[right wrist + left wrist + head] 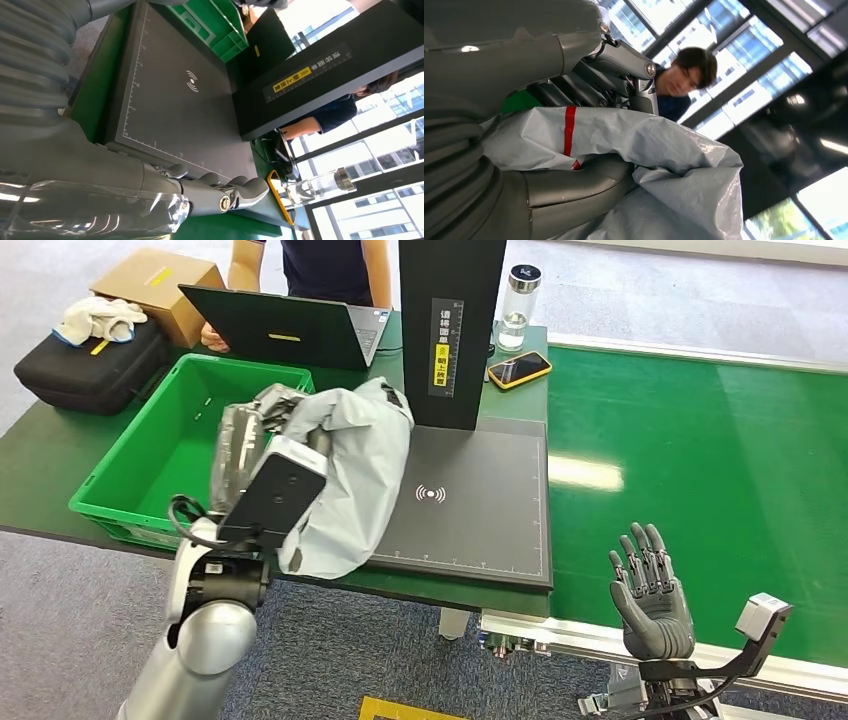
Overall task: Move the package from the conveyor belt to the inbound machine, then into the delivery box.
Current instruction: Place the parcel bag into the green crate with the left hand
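Left to right, with the green delivery box (150,455) as landmark. At the box's right wall, the left hand (250,445) grips the grey package (350,480); the left wrist view shows fingers (624,60) and thumb wrapped around the soft plastic bag, which bears a red stripe. The package hangs partly over the box's right rim and partly over the black pad of the inbound machine (470,510), which lies just right of the box; whether its lower end rests on the pad cannot be told from the head view.

Judged risks: the bag is slack and slippery, so it may slide from the grip before it is over the box; its trailing end may drag on the pad or catch on the box rim, leaving it draped across the wall rather than inside.

Further right of the box stands the machine's black upright column (450,330), then a phone (519,369) and a clear bottle (518,305). Furthest right, over the edge of the green conveyor belt (700,460), the right hand (652,590) is raised with fingers spread, holding nothing.

The bench (60,440) is dark green. Behind the box a person (320,265) stands at an open laptop (285,330); left of it are a cardboard carton (160,290) and a black case (90,360). The floor is grey.
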